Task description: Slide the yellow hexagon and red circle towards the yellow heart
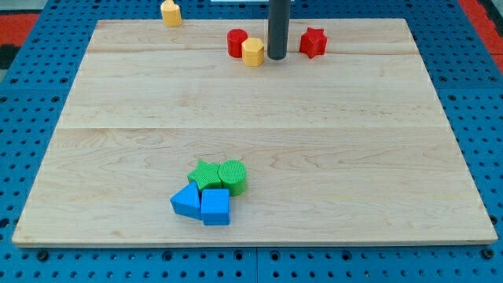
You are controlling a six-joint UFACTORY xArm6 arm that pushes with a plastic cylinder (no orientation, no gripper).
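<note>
The yellow hexagon (253, 52) sits near the view's top, touching the red circle (236, 42) on its upper left. The yellow heart (170, 12) stands at the board's top edge, further to the left. My tip (277, 57) rests on the board just to the right of the yellow hexagon, a small gap apart. A red star (313, 42) lies to the right of my tip.
Near the view's bottom a cluster holds a green star (204, 174), a green circle (233, 176), a blue triangular block (187, 200) and a blue cube-like block (215, 207). The wooden board (354, 141) lies on a blue pegboard.
</note>
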